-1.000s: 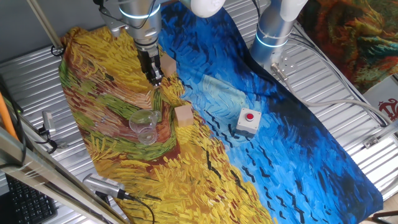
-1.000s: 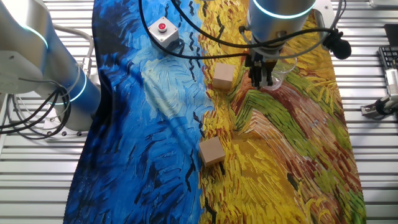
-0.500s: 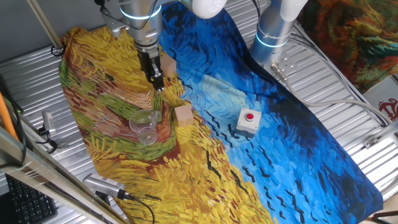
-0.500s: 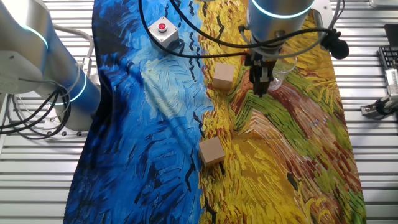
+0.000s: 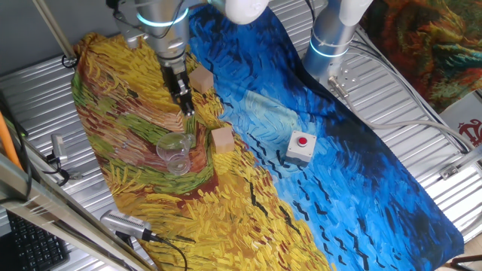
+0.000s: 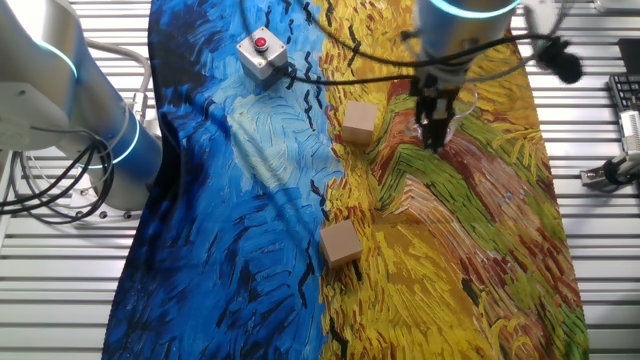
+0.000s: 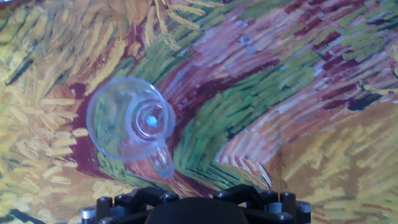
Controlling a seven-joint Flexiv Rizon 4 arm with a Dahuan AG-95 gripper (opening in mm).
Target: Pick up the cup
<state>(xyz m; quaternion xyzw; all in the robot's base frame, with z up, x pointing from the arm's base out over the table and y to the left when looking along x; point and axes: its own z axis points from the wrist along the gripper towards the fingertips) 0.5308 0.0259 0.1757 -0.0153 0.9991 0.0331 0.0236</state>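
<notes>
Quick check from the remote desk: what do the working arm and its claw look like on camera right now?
The arm is a silver-grey metal cylinder ringed with a glowing cyan-white light band, joined to a white rounded link. Black cables loop off it across the painted cloth. The claw is narrow and black, with two slim dark fingers.

A ribbed metal table [image 5: 45, 98] carries a painted cloth [image 5: 361, 196].

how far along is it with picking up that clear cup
Early in the job. Done: the gripper is well above the cloth, near the cup. In hand: lining up; the hand view shows the cup off to the left, not between the fingers. Left: closing on it and lifting. The cup sits on the cloth, untouched.
</notes>
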